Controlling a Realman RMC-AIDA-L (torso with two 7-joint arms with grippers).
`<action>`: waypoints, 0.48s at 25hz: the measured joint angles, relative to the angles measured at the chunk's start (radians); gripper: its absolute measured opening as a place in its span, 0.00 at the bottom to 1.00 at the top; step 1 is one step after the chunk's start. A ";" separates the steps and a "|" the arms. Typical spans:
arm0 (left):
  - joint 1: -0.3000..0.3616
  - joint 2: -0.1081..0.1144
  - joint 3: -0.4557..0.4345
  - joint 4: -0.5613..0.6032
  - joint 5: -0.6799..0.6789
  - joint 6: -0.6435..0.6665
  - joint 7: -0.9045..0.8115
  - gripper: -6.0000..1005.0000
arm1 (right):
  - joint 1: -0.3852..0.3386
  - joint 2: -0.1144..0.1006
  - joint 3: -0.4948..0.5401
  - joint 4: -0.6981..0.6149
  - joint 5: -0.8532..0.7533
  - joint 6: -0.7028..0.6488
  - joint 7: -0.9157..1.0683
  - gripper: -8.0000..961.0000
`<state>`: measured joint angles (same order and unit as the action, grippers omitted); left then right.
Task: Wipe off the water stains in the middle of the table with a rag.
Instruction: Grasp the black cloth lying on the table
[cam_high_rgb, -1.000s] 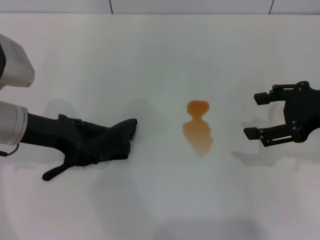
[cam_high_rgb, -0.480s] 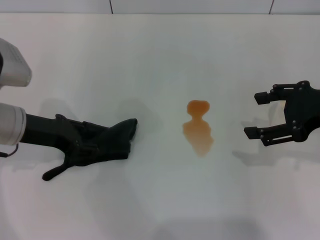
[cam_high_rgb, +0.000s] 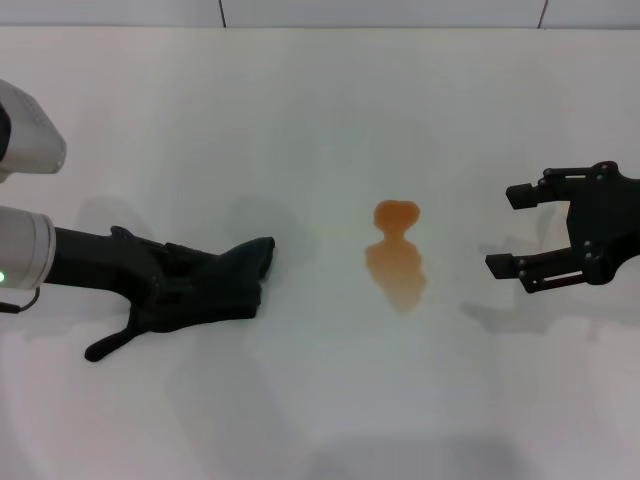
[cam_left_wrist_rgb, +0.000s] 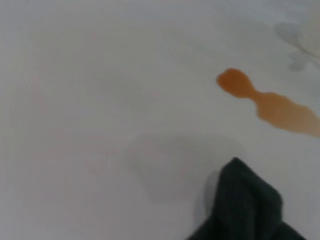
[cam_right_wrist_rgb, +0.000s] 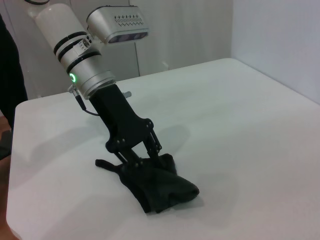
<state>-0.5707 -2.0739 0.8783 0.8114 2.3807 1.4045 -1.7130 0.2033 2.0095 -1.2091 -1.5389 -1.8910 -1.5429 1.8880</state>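
Observation:
The water stains (cam_high_rgb: 396, 255) are an orange puddle, a round blob joined to a longer one, in the middle of the white table (cam_high_rgb: 320, 100). The black rag (cam_high_rgb: 215, 290) lies on the table to their left, a hand's width away. My left gripper (cam_high_rgb: 170, 285) reaches down into the rag and is closing on it; the right wrist view shows its fingers (cam_right_wrist_rgb: 135, 150) pressed into the cloth (cam_right_wrist_rgb: 160, 187). In the left wrist view, a corner of the rag (cam_left_wrist_rgb: 245, 205) sits near the stains (cam_left_wrist_rgb: 270, 102). My right gripper (cam_high_rgb: 500, 230) hovers open to the right of the stains, holding nothing.
The tabletop ends at a tiled wall along the far edge (cam_high_rgb: 380, 27). In the right wrist view the table's rounded edge (cam_right_wrist_rgb: 15, 165) drops off beside my left arm.
My left arm has shifted very slightly. The rag, the stains and my right gripper stay where they were.

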 joint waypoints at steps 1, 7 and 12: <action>0.001 0.000 0.000 0.000 0.000 -0.010 -0.002 0.51 | 0.000 0.000 0.000 0.000 0.000 0.000 0.002 0.88; -0.004 -0.003 0.010 -0.029 0.000 -0.049 -0.015 0.38 | -0.001 0.000 -0.003 -0.005 0.000 -0.002 0.005 0.88; -0.006 -0.003 0.011 -0.037 -0.010 -0.059 -0.015 0.23 | -0.001 0.000 -0.007 -0.006 0.008 -0.002 0.005 0.88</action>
<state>-0.5767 -2.0773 0.8891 0.7748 2.3707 1.3457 -1.7283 0.2024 2.0095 -1.2163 -1.5451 -1.8829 -1.5449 1.8928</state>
